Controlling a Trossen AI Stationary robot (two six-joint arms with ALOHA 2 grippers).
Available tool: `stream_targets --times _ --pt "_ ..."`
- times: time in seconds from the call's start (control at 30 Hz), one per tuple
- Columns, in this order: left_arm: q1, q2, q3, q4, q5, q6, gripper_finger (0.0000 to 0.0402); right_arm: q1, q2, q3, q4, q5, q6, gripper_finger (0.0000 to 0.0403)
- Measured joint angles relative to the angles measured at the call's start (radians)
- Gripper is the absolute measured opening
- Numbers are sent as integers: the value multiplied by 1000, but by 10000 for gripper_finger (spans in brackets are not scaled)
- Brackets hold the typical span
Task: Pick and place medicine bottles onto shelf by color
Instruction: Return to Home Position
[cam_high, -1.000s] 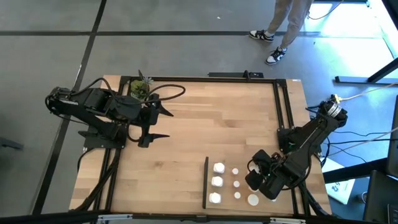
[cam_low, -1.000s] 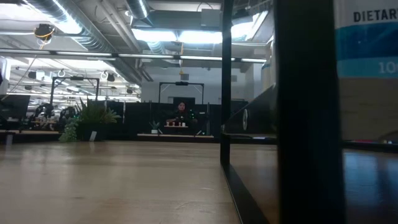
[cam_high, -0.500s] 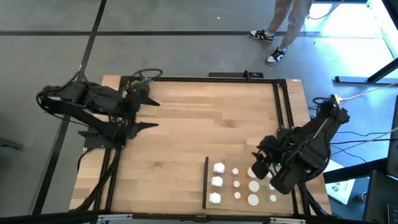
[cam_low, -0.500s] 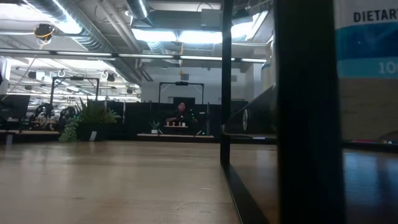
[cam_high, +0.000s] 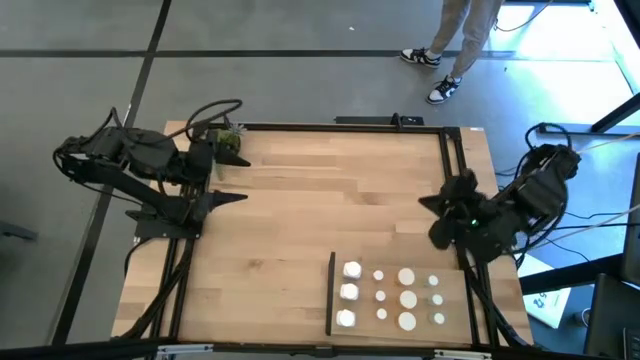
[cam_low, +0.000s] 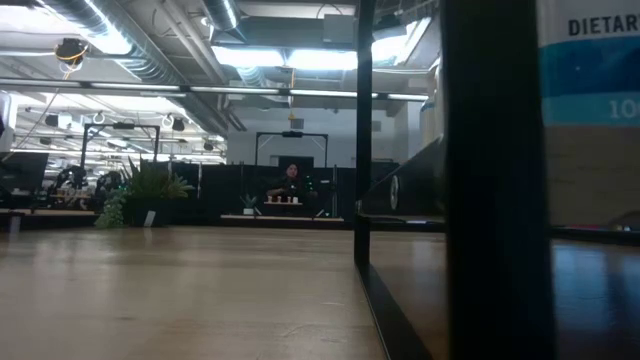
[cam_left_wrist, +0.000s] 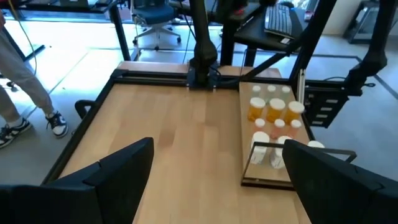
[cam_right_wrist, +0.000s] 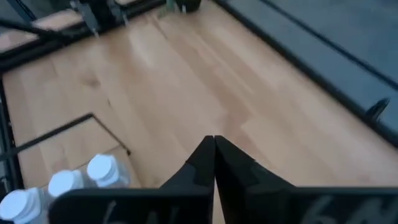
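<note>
Light-wood shelf (cam_high: 366, 306): lies flat on the tabletop (cam_high: 330, 200), near the right claw and well apart from the left claw. Its black strip (cam_high: 331, 293) stands along the edge turned toward the left claw.
Medicine bottles (cam_high: 408, 298): twelve, all upright on the shelf in four lines of three. They are near the right claw, far from the left claw, and touch neither.
Caps and bodies: every cap looks white from above. In the left wrist view one line is three orange bottles (cam_left_wrist: 276, 112); the others are one greenish, one pinkish-red and one white.
Right claw (cam_high: 430, 205): its fingers (cam_right_wrist: 214, 142) are pressed together with nothing between them. It is over bare wood near its own side rail, beside the shelf but apart from it.
Left claw (cam_high: 238, 178): its fingers are spread wide and grip nothing. It is over its own side of the table, facing the shelf across the bare wood.
Potted plant (cam_high: 228, 140): just beside the left claw, at the table's far corner.
Person (cam_high: 455, 40): legs and shoes on the floor beyond the table's far edge, well apart from both claws.
Low view: the black strip fills the foreground, with a bottle's printed label (cam_low: 590, 70) showing behind it.
</note>
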Motion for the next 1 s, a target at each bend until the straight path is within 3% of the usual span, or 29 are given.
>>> stream_targets --times 0.37,0.83,1.0 --pt "0 -39 0 -24 6 -32 350 -6 -137 0 0 91 -102 4" --pt "0 -52 0 6 38 -113 350 -6 -153 0 0 131 -132 4" --pt "0 -46 0 1 -39 -188 348 -6 -153 -1 0 135 -132 8"
